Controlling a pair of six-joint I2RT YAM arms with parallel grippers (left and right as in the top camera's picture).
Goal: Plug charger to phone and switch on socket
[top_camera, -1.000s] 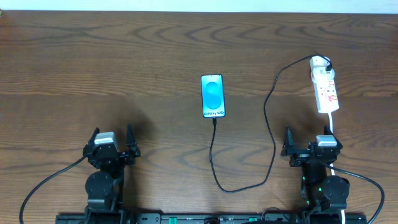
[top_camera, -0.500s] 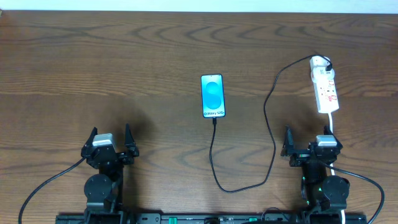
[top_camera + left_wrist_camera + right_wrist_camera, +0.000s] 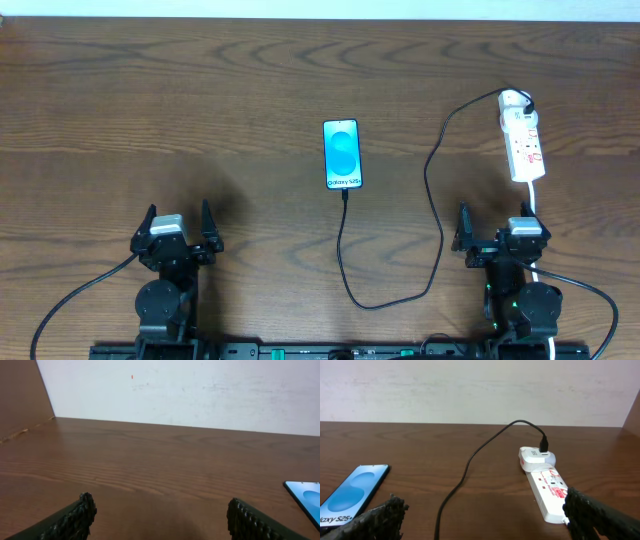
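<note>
The phone lies face up at mid-table, its blue screen lit, and it also shows in the right wrist view and at the edge of the left wrist view. The black charger cable meets the phone's near edge, loops toward me, then runs up to a plug in the white socket at the right. In the right wrist view the charger leads to the socket. My left gripper is open and empty near the front left. My right gripper is open and empty, just short of the socket.
The socket's thick white cord runs toward me past the right arm. A white wall stands behind the wooden table. Bare wood lies between the left gripper and the phone.
</note>
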